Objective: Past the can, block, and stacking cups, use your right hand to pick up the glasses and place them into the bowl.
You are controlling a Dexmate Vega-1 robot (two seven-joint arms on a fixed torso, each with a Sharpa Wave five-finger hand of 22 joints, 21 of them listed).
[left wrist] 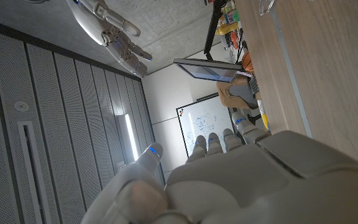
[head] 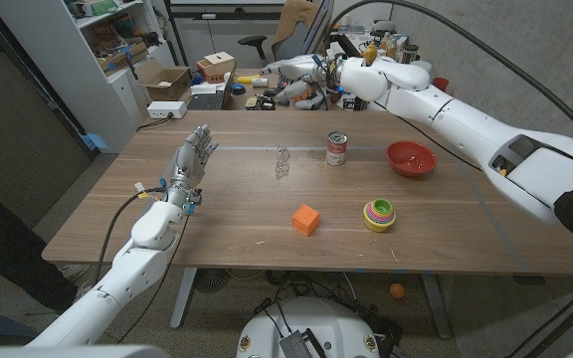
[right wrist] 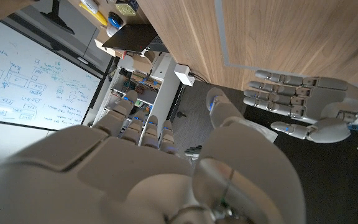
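Reaching: right hand (head: 301, 68) extends beyond the table's far edge at twelve o'clock, fingers apart, holding nothing; its back shows in the right wrist view (right wrist: 166, 174).
Left hand: left hand (head: 193, 159) is raised over the table at nine o'clock, fingers straight and slightly spread, empty.
Glasses: glasses (head: 284, 160) lie on the wooden table (head: 217, 219) near centre, just beside the can (head: 337, 148), at its nine o'clock.
Bowl: red bowl (head: 410, 158) at the can's three o'clock, well apart from the glasses.
Near side: orange block (head: 305, 219); stacking cups (head: 379, 213) at its three o'clock.
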